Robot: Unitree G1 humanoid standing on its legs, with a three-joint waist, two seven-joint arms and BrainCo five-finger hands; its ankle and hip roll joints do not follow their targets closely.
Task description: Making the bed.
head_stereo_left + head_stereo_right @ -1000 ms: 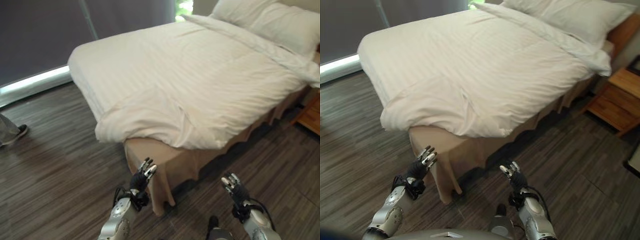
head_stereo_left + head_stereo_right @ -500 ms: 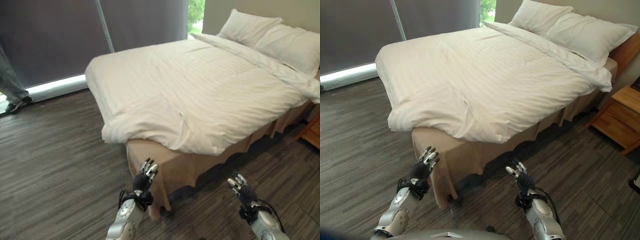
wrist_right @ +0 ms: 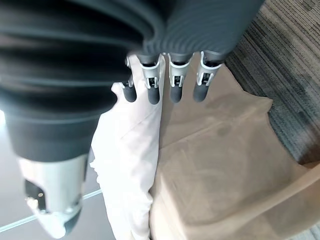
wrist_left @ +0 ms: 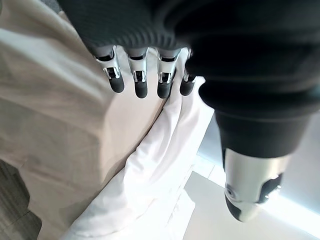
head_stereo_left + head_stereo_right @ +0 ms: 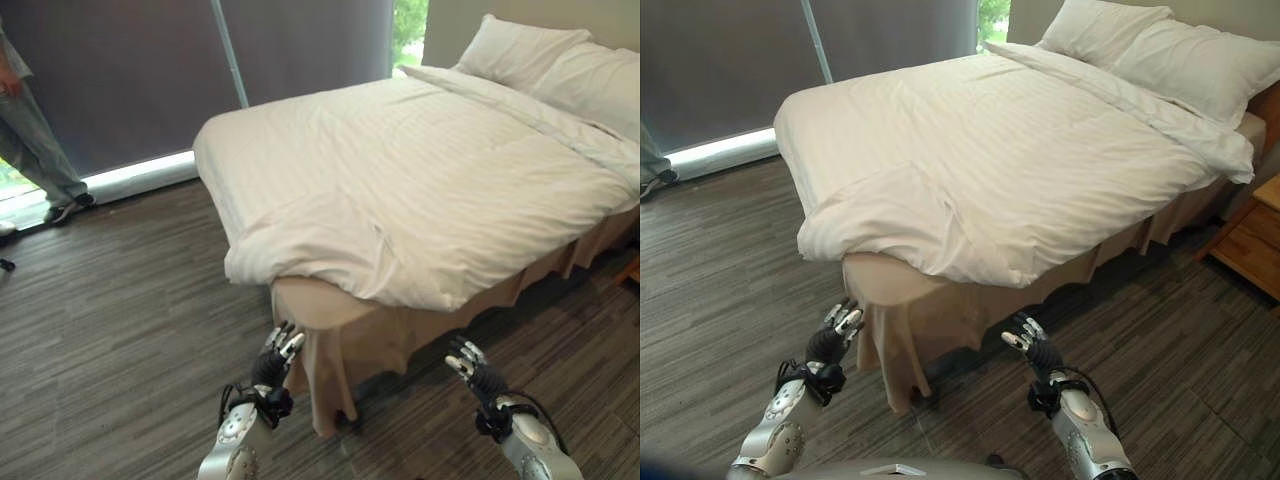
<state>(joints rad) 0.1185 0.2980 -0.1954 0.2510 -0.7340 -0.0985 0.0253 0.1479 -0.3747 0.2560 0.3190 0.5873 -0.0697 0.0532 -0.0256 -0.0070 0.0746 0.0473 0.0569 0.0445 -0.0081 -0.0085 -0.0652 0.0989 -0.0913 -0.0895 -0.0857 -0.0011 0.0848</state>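
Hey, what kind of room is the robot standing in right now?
Most likely a bedroom, perhaps a hotel room: a large bed with a white duvet and beige bed skirt, two white pillows at its head, a wooden nightstand beside it, and dark blinds over a big window.

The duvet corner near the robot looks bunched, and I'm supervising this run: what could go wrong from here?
1. The white duvet is folded back at the near corner, baring the beige bed skirt; an open robot hand might catch the skirt instead.
2. Both the left robot hand and right robot hand are higher than the duvet edge, so reaching down could snag it.
3. A person stands by the window, possibly near any sidestep.
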